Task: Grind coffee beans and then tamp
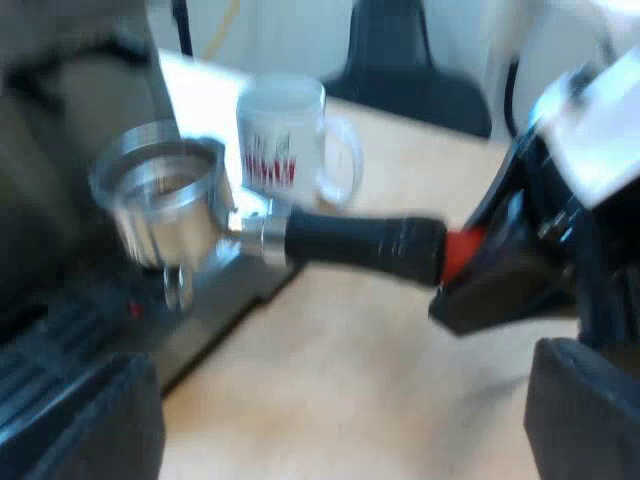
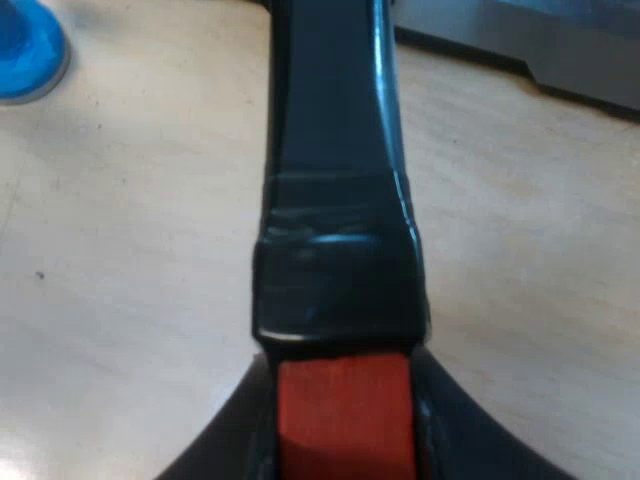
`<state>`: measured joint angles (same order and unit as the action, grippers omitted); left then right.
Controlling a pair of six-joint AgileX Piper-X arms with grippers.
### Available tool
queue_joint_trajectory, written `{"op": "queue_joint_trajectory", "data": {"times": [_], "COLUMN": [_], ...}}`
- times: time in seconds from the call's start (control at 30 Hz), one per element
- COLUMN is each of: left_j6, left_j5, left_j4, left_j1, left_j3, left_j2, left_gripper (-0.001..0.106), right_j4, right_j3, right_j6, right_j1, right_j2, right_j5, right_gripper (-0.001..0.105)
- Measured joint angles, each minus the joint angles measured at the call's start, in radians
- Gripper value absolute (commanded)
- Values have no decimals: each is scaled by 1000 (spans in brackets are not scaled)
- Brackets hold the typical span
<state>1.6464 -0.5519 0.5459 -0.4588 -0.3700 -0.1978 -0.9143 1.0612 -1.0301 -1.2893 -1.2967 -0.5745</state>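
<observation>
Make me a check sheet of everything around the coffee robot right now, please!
surface: pale wooden table.
job's things: metal holder held level, its basket at the front of the espresso machine, not locked in; blue tamper on the table.
clutter: white mug with red print, beyond the holder.
hands: right hand shut on the holder's red end; left hand open, holding nothing.
cables: thin dark line beyond the machine, maybe a cord.
surroundings: dark shape past the table, perhaps a chair.
</observation>
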Motion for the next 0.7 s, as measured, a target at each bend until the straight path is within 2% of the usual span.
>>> {"op": "queue_joint_trajectory", "data": {"times": [0.13,0.43,0.47,0.7], "left_j6": [0,0,0,0], "left_j5": [0,30,33,51], "left_j4": [82,107,120,133], "left_j1": [0,0,0,0], "left_j3": [-2,0,0,0], "left_j2": [57,98,98,98], "left_gripper": [87,87,87,87], "right_j4": [4,116,172,240], "right_j3": [0,-54,-114,-237], "right_j6": [-29,-35,-37,-39], "right_j1": [-20,-30,-30,-30], "right_j2": [0,13,29,100], "right_j5": [2,41,66,75], "right_gripper": [0,0,0,0]}}
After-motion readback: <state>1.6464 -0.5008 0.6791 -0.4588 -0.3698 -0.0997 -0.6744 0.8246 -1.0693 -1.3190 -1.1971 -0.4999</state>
